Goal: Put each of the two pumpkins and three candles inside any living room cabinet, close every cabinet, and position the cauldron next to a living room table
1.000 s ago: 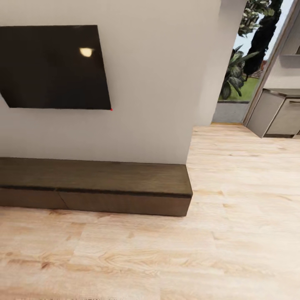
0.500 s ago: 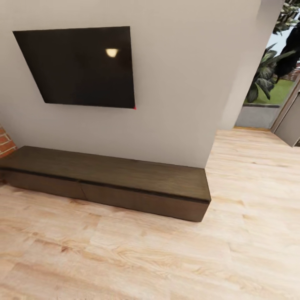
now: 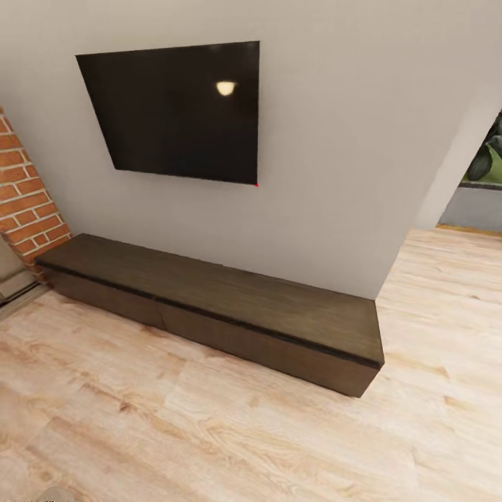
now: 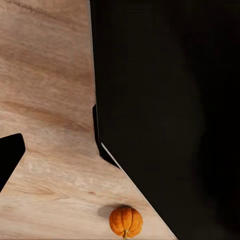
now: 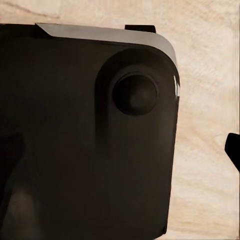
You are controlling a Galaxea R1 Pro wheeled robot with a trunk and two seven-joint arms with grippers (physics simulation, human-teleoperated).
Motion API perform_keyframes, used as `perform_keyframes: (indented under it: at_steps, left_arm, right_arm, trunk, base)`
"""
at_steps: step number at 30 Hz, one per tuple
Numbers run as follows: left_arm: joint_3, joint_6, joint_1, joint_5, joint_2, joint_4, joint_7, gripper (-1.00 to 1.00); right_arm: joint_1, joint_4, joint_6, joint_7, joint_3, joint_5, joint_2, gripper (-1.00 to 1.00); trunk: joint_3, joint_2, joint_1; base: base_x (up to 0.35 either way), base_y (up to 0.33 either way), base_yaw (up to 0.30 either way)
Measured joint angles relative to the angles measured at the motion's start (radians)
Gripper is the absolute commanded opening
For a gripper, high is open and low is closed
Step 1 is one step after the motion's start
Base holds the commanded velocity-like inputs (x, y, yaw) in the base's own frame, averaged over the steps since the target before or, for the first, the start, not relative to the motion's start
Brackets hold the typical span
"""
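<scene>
Ahead of you in the head view the cabinet (image 3: 230,307) runs along the foot of the grey wall (image 3: 348,174), slanting from about 9 o'clock down toward 4 o'clock across the picture. It is long, low and dark brown, its flat top is bare, and its drawer fronts sit flush, so it reads as closed. A black wall screen (image 3: 181,111) hangs above it at 12 o'clock, with a small lamp glint near its upper edge. A brick pier (image 3: 24,195) stands at 9 o'clock, touching the cabinet's far end, and pale plank floor (image 3: 209,432) fills everything from 5 to 7 o'clock. At 3 o'clock an opening shows a bit of green leaf (image 3: 488,157).

Your left wrist camera looks down on the same plank floor, with a pumpkin (image 4: 126,221) sitting on it, orange and ribbed, just beside the edge of a large black shape that I take for the robot's own body (image 4: 170,100). A dark wedge at the picture's edge may be one finger of the left pincer, but you cannot tell from it whether the pincer is apart or together, so how the pumpkin lies relative to it stays unclear.

Your right wrist camera faces a black rounded housing (image 5: 90,140) of the robot over the floor; the right pincer's state cannot be told either
</scene>
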Motion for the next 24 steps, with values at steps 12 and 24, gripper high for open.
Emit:
perform_keyframes:
  at_steps: [12,24]
  left_arm:
    - [0.0,0.0,0.0,0.0,0.0,0.0,0.0,1.0]
    - [0.0,0.0,0.001,0.0,0.0,0.0,0.0,1.0]
  right_arm:
    - [0.0,0.0,0.0,0.0,0.0,0.0,0.001,1.0]
    - [0.0,0.0,0.0,0.0,0.0,0.0,0.001,1.0]
  trunk:
    - [0.0,0.0,0.0]
    - [0.0,0.0,0.0]
  base:
    - [0.315,-0.083,0.297]
    - [0.33,-0.002,0.297]
